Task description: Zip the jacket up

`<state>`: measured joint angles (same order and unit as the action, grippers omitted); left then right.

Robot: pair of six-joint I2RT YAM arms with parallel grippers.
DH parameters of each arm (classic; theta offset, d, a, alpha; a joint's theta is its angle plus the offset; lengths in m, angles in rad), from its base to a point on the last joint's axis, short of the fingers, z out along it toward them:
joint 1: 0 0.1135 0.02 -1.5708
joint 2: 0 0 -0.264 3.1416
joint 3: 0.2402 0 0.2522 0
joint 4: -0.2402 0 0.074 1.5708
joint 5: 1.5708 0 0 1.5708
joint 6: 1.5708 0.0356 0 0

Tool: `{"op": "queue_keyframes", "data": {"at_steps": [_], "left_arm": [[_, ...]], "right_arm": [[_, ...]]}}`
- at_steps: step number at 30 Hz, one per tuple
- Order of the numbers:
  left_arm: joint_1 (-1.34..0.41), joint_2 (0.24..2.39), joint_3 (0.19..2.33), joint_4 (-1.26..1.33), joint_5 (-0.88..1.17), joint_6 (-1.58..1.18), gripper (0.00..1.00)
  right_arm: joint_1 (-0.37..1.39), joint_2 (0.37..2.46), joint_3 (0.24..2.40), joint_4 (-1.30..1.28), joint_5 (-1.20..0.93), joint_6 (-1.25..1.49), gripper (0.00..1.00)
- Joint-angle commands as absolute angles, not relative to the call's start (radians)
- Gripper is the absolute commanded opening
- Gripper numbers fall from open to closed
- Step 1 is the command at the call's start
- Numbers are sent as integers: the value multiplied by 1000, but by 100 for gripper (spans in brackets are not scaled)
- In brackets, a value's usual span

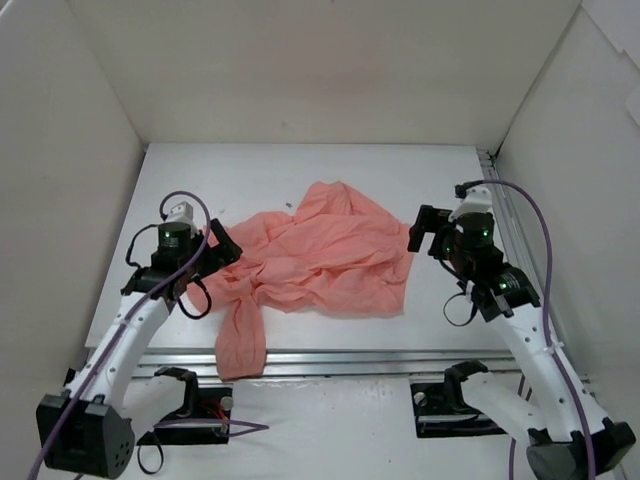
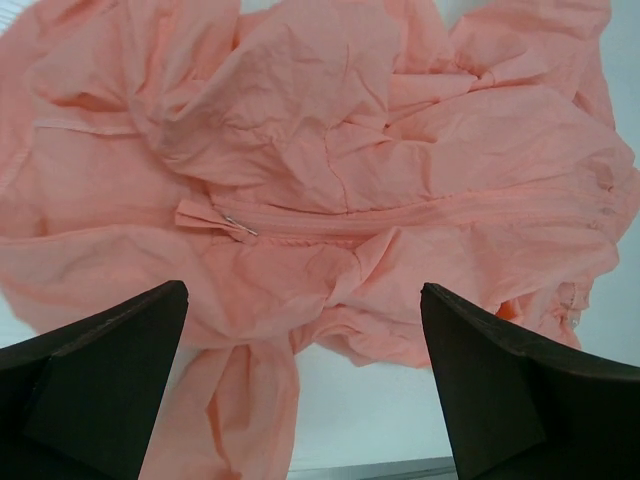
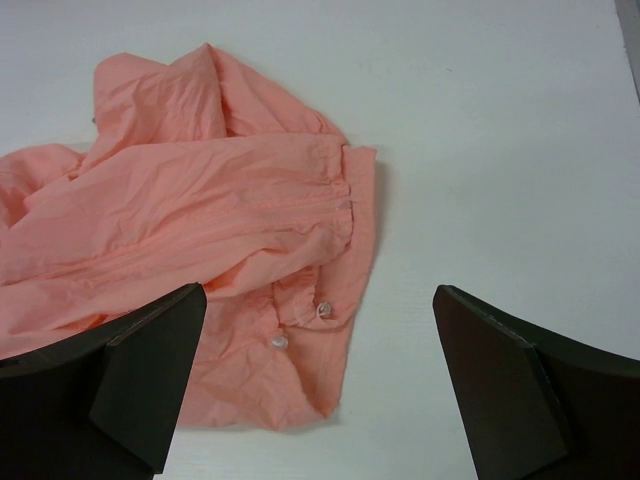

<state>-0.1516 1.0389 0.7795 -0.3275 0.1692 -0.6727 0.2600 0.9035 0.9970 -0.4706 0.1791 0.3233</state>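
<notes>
Top external view. The jacket (image 1: 320, 255) is seen lying crumpled and salmon-pink at the middle of the white table (image 1: 300, 170), between the two arms. One sleeve (image 1: 240, 340) is stretched toward the near edge. The left gripper (image 1: 222, 245) is held at the jacket's left border, over the fabric. The right gripper (image 1: 422, 232) is placed just beside the right border. Whether either touches the cloth cannot be told from here.

Left wrist view. The jacket (image 2: 330, 150) fills most of the frame, heavily creased. A small metal zip pull (image 2: 238, 228) is noted left of centre, and the zip line (image 2: 400, 222) is seen running from it to the right across the fabric. Whether the zip is joined along its whole length cannot be told. The left gripper (image 2: 300, 300) is spread wide, with its dark fingers (image 2: 110, 370) set at the lower corners and nothing pinched between them.

Right wrist view. A jacket (image 3: 200, 220) edge with a gathered hem is seen on the left half, and bare table (image 3: 500, 150) on the right. Two pale snaps (image 3: 323, 309) are noted near the lower corner of the cloth. The right gripper (image 3: 320, 290) is likewise spread wide, with nothing gripped. The fabric lies below its left finger (image 3: 120, 380).
</notes>
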Motion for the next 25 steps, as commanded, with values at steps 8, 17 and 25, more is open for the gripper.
{"op": "queue_keyframes", "data": {"at_steps": [8, 17, 25], "left_arm": [[-156, 605, 897, -661, -185, -520, 100], [-167, 408, 787, -683, -262, -463, 100], [-167, 298, 752, -635, -290, -448, 100]], "right_arm": [[255, 688, 884, -442, 28, 410, 98], [255, 554, 789, -449, 38, 397, 98], [255, 560, 776, -457, 26, 368, 98]]}}
